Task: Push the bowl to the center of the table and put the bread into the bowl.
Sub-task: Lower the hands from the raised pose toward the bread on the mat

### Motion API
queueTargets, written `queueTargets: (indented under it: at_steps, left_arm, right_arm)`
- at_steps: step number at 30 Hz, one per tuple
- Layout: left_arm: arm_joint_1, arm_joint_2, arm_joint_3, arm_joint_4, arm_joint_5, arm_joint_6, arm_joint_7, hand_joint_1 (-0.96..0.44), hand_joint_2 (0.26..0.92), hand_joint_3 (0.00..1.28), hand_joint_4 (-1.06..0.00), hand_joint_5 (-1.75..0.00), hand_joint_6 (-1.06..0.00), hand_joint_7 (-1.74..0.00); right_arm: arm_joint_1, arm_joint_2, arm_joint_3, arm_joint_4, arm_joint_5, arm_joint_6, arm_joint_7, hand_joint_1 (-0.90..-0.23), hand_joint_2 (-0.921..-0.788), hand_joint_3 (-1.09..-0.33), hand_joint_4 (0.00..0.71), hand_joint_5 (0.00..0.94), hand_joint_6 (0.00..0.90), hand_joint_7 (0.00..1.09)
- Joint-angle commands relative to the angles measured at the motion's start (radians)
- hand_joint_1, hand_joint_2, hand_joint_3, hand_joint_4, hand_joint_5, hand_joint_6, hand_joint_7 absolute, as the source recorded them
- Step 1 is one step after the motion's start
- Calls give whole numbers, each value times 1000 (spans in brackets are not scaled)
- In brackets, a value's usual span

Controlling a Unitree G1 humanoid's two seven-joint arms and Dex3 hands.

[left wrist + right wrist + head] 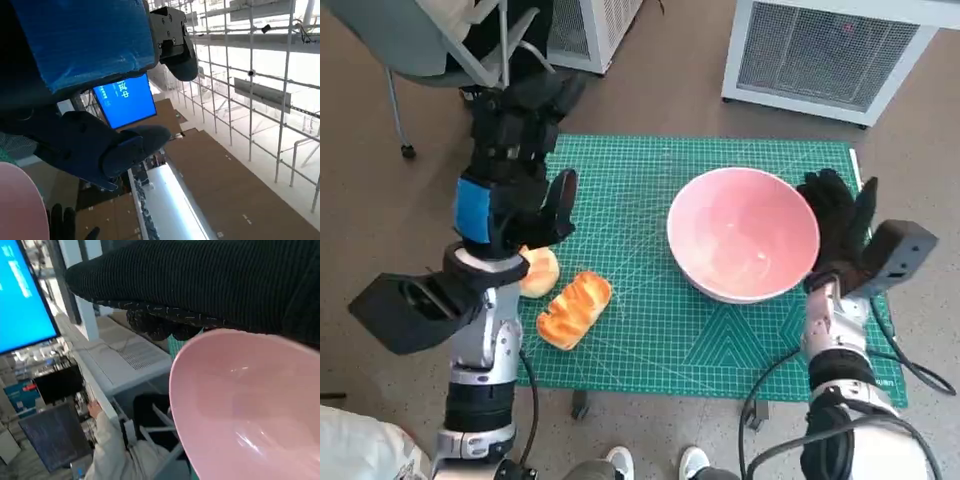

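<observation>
A pink bowl stands empty on the right half of the green mat. My right hand in its black glove lies flat against the bowl's right side with its fingers spread, holding nothing. The right wrist view shows the glove just over the bowl. An orange-brown bread loaf lies at the mat's front left, and a round bun sits beside it, partly hidden by my left wrist. My blue-taped left hand hovers above the mat's left edge with its fingers apart and empty.
Two white mesh-fronted cabinets stand on the floor behind the table. A chair is at the back left. A person's feet show at the front edge. Cables hang at the mat's right. A person sits nearby.
</observation>
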Motion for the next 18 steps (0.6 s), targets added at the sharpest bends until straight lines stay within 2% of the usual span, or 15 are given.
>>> queueTargets:
  at_steps: [1,7,13,18]
  left_arm:
    - [22,7,9,-24,-4,8,8,-320,694,795,1,-618,1,-998]
    - [41,11,15,-49,7,19,34,-308,705,782,1,-633,1,-990]
    - [52,9,11,-59,15,26,50,-305,716,772,1,-626,1,-978]
    - [60,11,10,-60,17,30,57,-300,727,763,1,-615,1,-970]
  right_arm:
    - [0,21,-3,15,-6,30,-11,-501,-921,-763,228,11,130,369]
    - [-37,66,-17,19,11,72,-18,-503,-921,-756,218,4,134,384]
    - [-54,84,-20,19,6,88,-27,-502,-921,-746,201,1,130,395]
    - [-69,82,-14,17,-5,95,-45,-502,-921,-745,189,2,123,399]
